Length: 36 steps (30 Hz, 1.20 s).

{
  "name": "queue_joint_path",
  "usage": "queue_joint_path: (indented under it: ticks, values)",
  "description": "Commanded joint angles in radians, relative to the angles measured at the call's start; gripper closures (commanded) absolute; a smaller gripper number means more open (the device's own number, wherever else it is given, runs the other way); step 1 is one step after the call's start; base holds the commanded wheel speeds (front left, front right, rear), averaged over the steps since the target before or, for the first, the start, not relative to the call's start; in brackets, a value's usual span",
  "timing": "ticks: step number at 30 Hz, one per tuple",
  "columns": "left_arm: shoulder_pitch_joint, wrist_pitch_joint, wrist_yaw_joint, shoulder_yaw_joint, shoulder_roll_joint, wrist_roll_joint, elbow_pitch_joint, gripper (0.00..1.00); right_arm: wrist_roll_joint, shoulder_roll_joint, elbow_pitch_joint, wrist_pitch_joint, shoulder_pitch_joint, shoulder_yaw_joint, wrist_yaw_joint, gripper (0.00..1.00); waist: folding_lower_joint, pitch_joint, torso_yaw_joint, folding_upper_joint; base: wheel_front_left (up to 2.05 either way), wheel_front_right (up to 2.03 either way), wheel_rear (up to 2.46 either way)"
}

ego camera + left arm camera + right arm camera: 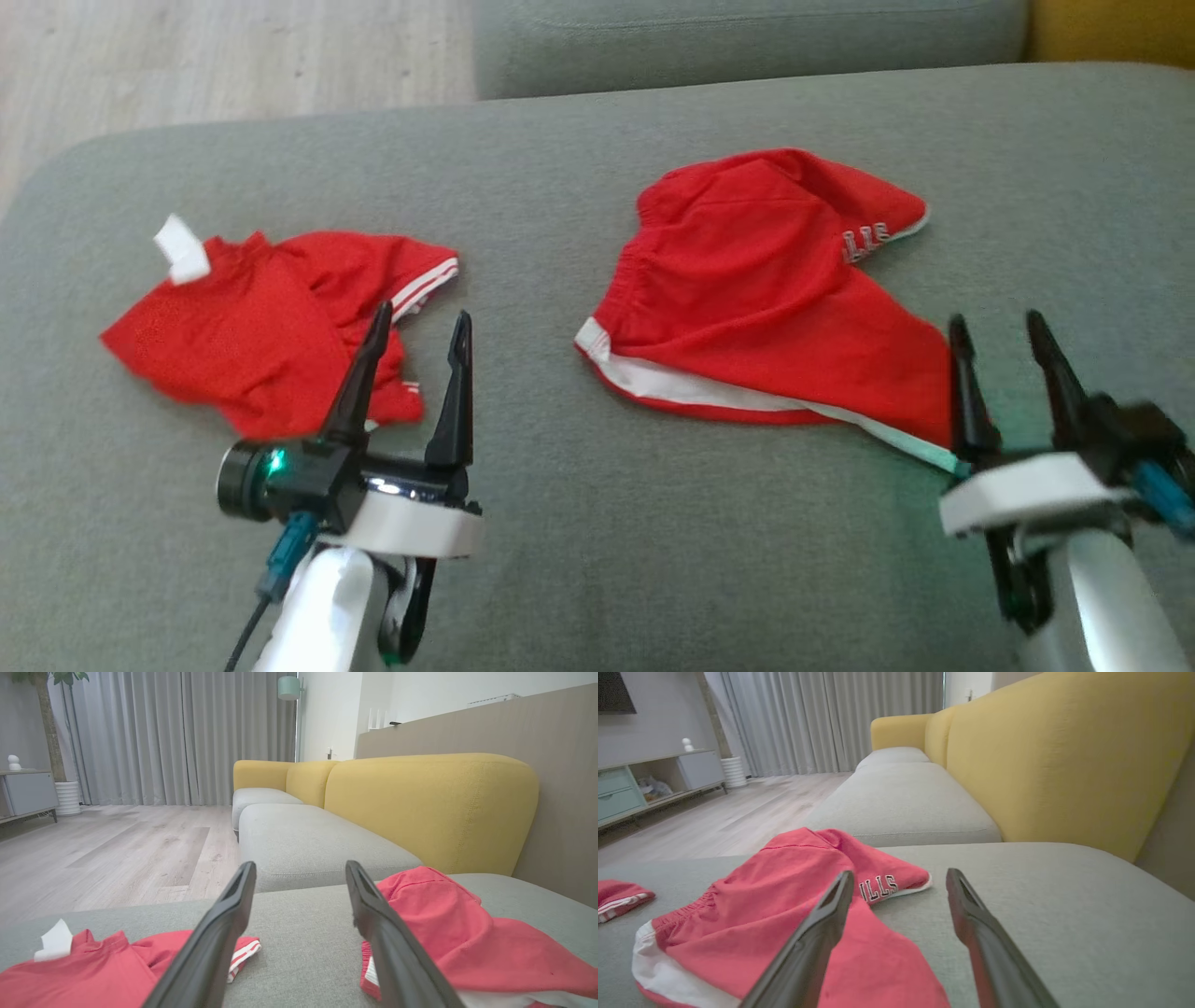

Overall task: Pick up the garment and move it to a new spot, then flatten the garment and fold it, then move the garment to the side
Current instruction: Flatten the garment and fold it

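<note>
Both the left pincer (422, 317) and the right pincer (997, 322) stand released and empty, the red shorts (756, 299) lying rumpled on the grey sofa seat (560, 187) at two o'clock, so flattening, folding and the move aside seem left to do.
</note>
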<state>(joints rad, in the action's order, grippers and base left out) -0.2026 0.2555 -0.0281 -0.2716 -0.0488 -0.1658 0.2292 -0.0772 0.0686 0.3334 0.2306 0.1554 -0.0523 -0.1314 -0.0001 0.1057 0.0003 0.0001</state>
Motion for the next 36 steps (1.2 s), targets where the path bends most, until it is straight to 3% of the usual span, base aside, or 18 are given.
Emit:
queue_joint_path:
  ticks: [1,13,21,36]
  values:
    - [-0.011,0.006,-0.004,0.038,-0.007,0.0,-0.025,0.0,0.012,-0.01,-0.045,0.018,0.003,0.02,0.001,0.0,0.0001,-0.008,-0.015,-0.0001,0.0,0.0,0.0]
    - [0.019,0.006,-0.03,0.035,-0.021,0.014,0.034,0.0,-0.069,-0.018,-0.09,0.028,-0.11,0.054,0.001,0.0,0.0001,-0.044,-0.099,-0.0001,0.0,0.0,0.0]
    - [-0.115,-0.135,-0.088,-0.07,-0.07,0.034,0.183,0.0,-0.088,-0.018,-0.103,0.03,-0.095,0.078,0.001,0.0,0.0001,0.019,-0.138,-0.0001,0.0,0.0,0.0]
    - [-0.326,-0.224,-0.102,-0.179,-0.142,-0.028,0.351,0.0,-0.114,-0.018,-0.123,0.031,-0.053,0.099,0.001,0.0,0.0001,0.123,-0.202,-0.0001,0.0,0.0,0.0]
